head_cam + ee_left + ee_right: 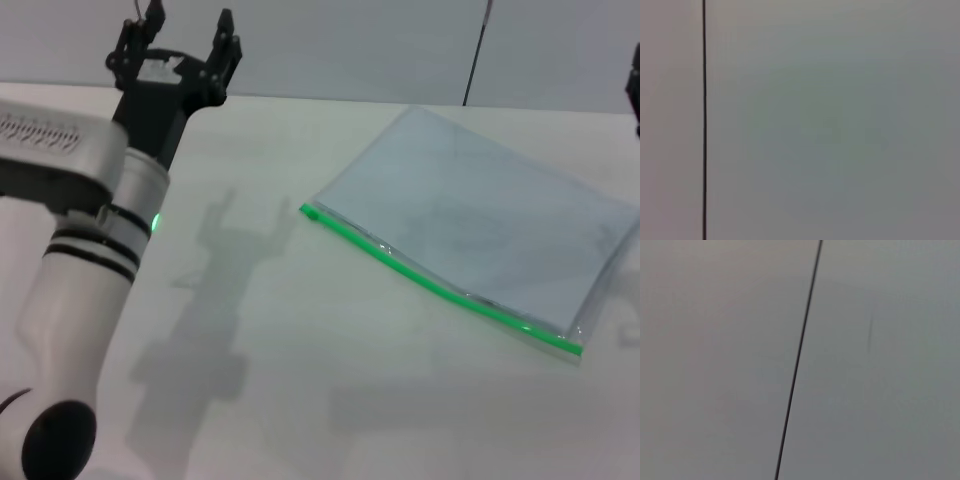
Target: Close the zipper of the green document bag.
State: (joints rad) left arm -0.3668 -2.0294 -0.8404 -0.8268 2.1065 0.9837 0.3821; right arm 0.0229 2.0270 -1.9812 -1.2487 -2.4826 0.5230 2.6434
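Zipper (440,285) strip, bright green, runs along the near long edge of the green document bag (480,225); slider too small to find, so open or closed cannot be told.

Left gripper (185,35): raised at the far left of the table (300,400), about 11 o'clock in the head view. Two dark fingers (225,40) stand spread apart, pointing up and away, nothing between them. White and grey arm (90,230) leads back to the near-left corner; small green light on the wrist ring. Arm shadow falls on the table just right of it.

Right gripper (634,85): only a dark sliver at the right edge, about 2 o'clock. Cannot tell whether its fingers are spread or pressed together.

Bag: flat on the white table, right of centre, roughly 2 o'clock, turned at a slant. Pale translucent plastic; green edge runs from centre toward 4 o'clock. Well apart from the left gripper; nothing touches it.

Both wrist views: plain grey wall (840,125) crossed by one thin dark line (704,120).
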